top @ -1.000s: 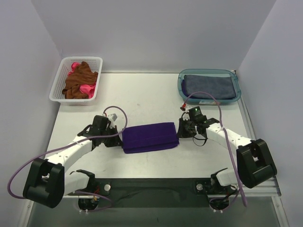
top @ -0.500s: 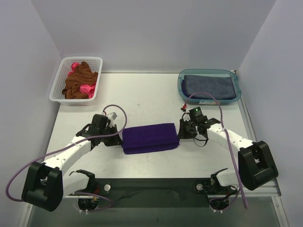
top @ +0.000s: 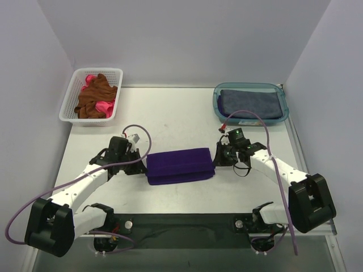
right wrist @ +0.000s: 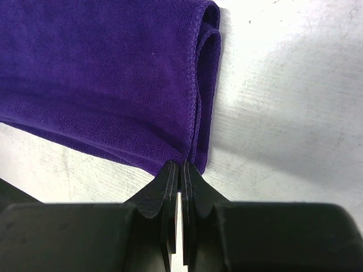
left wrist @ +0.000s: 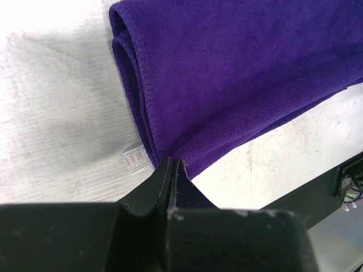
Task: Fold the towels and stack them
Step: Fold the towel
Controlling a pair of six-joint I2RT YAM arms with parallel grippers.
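**Purple towel being folded, gripped at both ends to lay the fold down**

Folding looks still under way for the purple towel (top: 180,165): it lies as a tidy layered strip in the middle of the counter (top: 170,119), between the two arms. The left fingers (left wrist: 153,187) are pressed tight together at its near-left corner, and the right fingers (right wrist: 164,187) likewise at its near-right corner. Each pair seems to pinch a thin edge of the cloth.

The step in hand is, by my judgement, laying the fold down. A slate blue-grey towel (top: 249,103) already lies flat in the teal tub (top: 216,105) at the far right. The next move calls for both arms to lift together, keep the strip taut so the layers do not slip open, and set it squarely on that towel.

The overhead view alone shows the white basket (top: 69,101) at the far left, with the rust-brown towel (top: 93,96) and pink towel (top: 102,106) crumpled inside, not yet folded. The wrist views alone show the stacked hems at each end, and the left one a small white label (left wrist: 136,158) just beside the fold.
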